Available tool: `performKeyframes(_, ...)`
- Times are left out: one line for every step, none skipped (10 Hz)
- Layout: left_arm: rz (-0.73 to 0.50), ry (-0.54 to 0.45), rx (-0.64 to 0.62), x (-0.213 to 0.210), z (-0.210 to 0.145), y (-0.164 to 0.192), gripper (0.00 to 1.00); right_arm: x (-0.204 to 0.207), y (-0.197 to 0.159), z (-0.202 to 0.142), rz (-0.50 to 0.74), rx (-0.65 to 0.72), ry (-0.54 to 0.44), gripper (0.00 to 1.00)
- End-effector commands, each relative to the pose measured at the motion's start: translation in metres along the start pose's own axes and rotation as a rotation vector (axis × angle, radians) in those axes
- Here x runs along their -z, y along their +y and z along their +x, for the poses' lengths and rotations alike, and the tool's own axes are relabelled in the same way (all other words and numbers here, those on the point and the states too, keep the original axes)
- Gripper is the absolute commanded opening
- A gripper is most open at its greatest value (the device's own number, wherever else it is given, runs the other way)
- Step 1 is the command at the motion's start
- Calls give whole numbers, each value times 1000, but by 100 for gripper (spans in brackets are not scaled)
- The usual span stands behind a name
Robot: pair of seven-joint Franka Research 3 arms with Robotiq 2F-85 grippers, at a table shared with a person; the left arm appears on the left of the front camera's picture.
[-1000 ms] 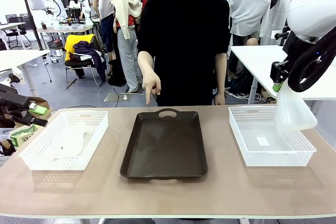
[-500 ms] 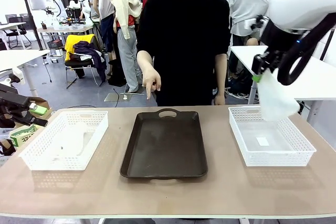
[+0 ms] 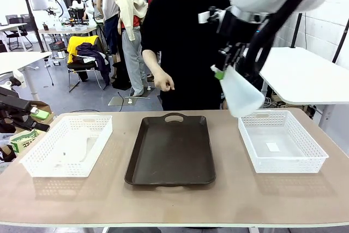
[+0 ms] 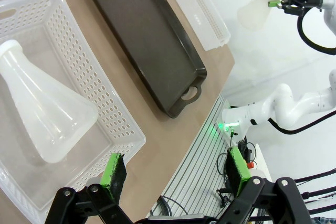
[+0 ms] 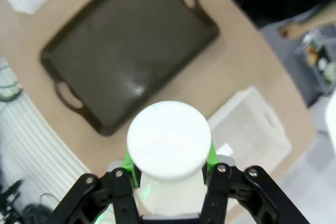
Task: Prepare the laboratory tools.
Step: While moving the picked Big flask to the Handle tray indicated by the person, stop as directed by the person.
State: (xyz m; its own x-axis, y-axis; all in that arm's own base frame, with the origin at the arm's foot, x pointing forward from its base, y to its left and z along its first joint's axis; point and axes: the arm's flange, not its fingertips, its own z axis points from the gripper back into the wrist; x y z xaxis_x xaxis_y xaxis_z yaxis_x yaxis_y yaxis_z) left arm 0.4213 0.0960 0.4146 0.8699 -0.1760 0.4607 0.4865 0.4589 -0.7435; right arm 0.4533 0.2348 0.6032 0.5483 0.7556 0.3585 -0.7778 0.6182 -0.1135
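One flask [image 3: 240, 95] aloft between tray [image 3: 170, 148] and basket [image 3: 283, 165] rims

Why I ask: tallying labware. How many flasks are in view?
2: one flask lying in the left basket, one flask held aloft by the right end effector.

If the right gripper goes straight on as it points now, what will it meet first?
Probably the bare table between the tray and the white basket, with its held flask touching first; depth is unclear.
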Motion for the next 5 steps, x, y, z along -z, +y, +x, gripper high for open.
performKeyframes(-3, -2, 4, -2, -1, -1, 100, 6, 8, 44, 25, -104, 39, 0)
performKeyframes(-3, -2, 4, -2, -1, -1, 100, 16, 22, 61, 47, -148, 56, 0)
performKeyframes(-3, -2, 4, -2, -1, -1, 100, 35, 39, 79, 74, -193, 97, 0)
performKeyframes(-3, -2, 4, -2, -1, -1, 100, 55, 51, 93, 83, -232, 147, 0)
performKeyframes(-3, -2, 4, -2, -1, -1, 100, 70, 62, 101, 98, -258, 184, 0)
